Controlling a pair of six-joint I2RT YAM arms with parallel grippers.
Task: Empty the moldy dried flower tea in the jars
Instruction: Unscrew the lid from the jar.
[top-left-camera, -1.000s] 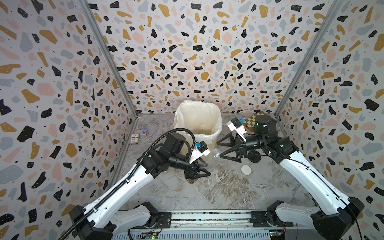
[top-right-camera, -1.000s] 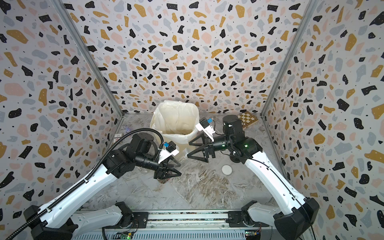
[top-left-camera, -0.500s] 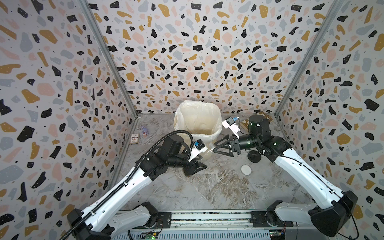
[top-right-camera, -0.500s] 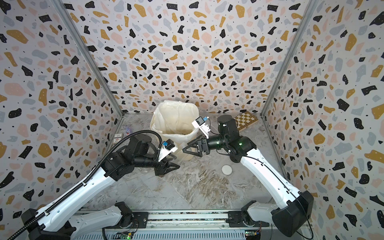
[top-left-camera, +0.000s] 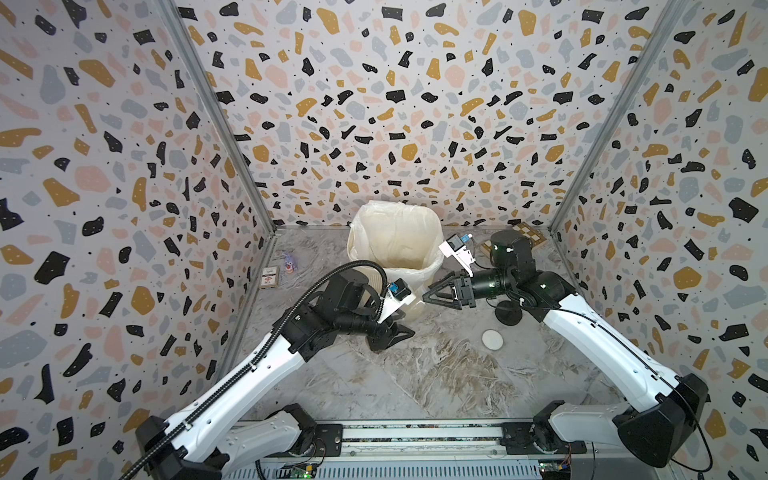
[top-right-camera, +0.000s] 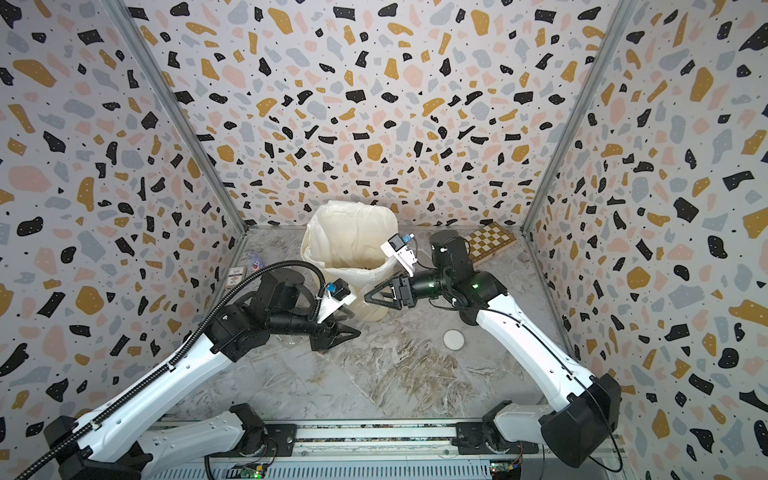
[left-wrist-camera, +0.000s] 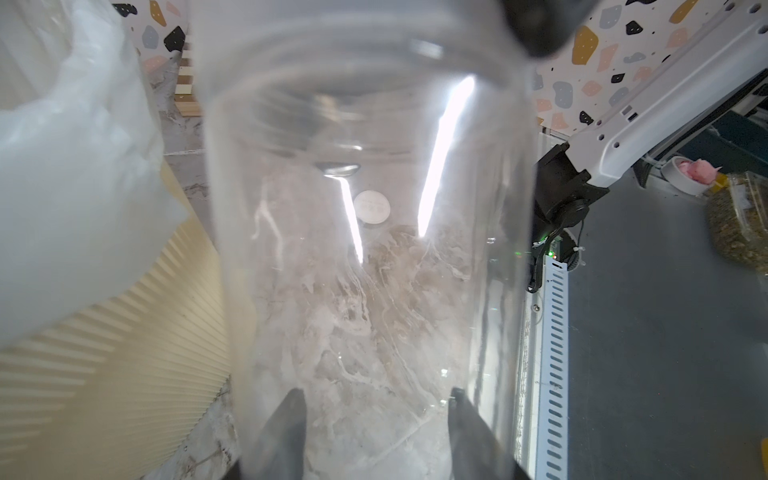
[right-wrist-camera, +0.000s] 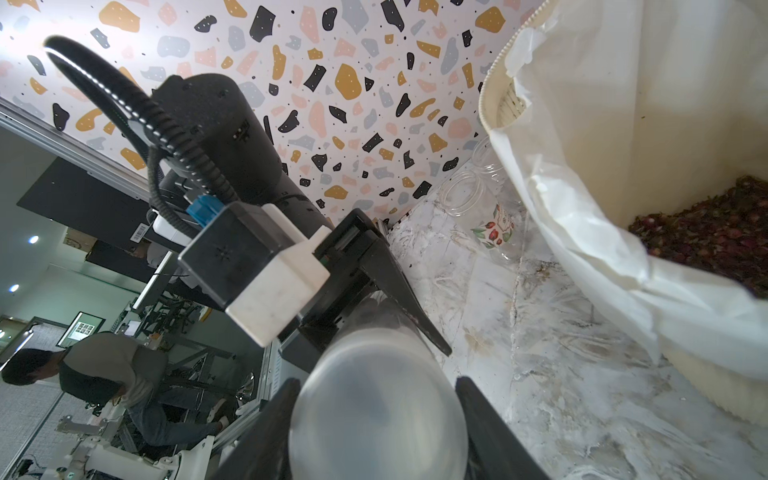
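A tall clear jar (left-wrist-camera: 365, 249) is held level between both arms, in front of the cream bin (top-left-camera: 395, 232). My left gripper (left-wrist-camera: 374, 392) is shut on the jar's body, and no tea shows inside it. My right gripper (right-wrist-camera: 378, 380) is shut on the clear lid (right-wrist-camera: 376, 411) at the jar's end. In both top views the grippers (top-left-camera: 395, 334) (top-left-camera: 428, 293) face each other closely. Dark reddish dried flower tea (right-wrist-camera: 715, 237) lies in the bin's white bag. A labelled jar (right-wrist-camera: 486, 220) without a lid and another clear jar (right-wrist-camera: 488, 160) stand beside the bin.
A round white lid (top-left-camera: 492, 340) lies on the marble floor, with a black lid (top-left-camera: 509, 313) beside the right arm. A chessboard (top-right-camera: 490, 243) sits at the back right corner. A small card box (top-left-camera: 269, 277) and a little toy (top-left-camera: 289, 262) lie by the left wall.
My right gripper moved left from open and apart to the jar's end and closed on the lid. The left gripper with the jar shifted slightly toward the bin.
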